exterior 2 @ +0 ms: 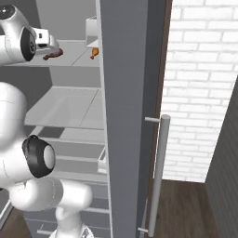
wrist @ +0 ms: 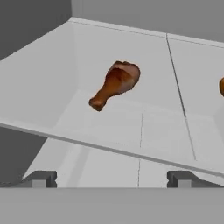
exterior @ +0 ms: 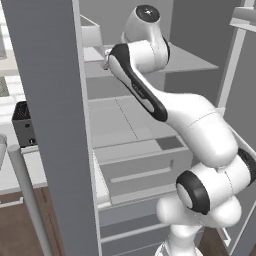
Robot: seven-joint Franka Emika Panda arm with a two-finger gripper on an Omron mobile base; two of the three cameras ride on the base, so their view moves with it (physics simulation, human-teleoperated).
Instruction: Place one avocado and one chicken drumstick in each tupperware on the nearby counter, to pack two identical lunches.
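While the arm (exterior: 165,107) reaches up and forward into the open fridge, you see the hand (wrist: 111,178) from its own camera with both tips set wide apart and nothing between them: it is open. Ahead of the tips lies the dark drumstick (wrist: 116,84) on a pale grey fridge shelf (wrist: 109,127). Its bulbous end points to the upper right in the hand view and its thin bone end to the lower left. It rests around the middle of the shelf's depth, well clear of the shelf's front edge and apart from the hand.

At the right edge of the hand view you see a sliver of the orange drumstick (wrist: 222,86), on the same shelf.

From the right base view, you see both drumsticks on the upper shelf: the dark one (exterior 2: 53,54) just beside the wrist, the orange one (exterior 2: 94,53) further right, close to the grey door (exterior 2: 128,116). A white box (exterior 2: 91,29) stands behind the orange one.

From the left base view, you see a dark toaster (exterior: 23,124) on the worktop (exterior: 20,167) beyond the other door.
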